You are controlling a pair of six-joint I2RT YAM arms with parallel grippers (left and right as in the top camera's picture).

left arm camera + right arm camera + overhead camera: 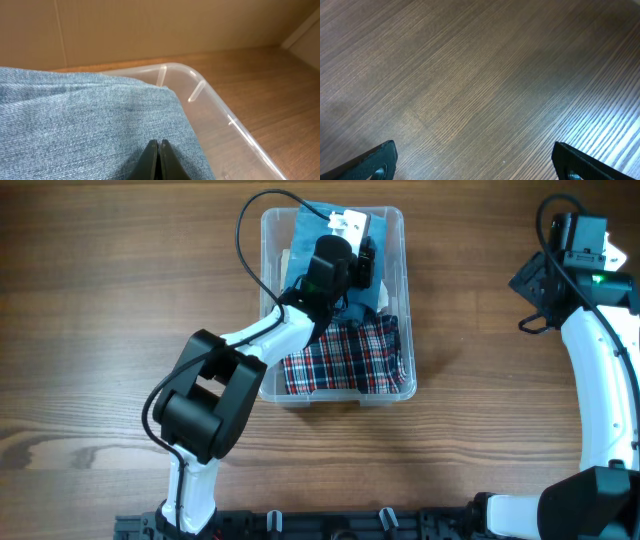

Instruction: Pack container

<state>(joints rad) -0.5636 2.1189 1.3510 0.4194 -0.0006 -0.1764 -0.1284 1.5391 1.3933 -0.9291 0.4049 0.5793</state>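
The clear container [408,300] sits on the wooden table [100,300]. The left gripper [158,147] is inside it, jaws pressed together over denim cloth [85,125] at the container's far end, with no fabric showing between them. A plaid cloth [345,360] fills the container's near end. The step looks like tamping the denim: press straight down, clear of the container's rim, so the fold settles below it. The right gripper [477,160], well to the container's right, stands wide and empty.
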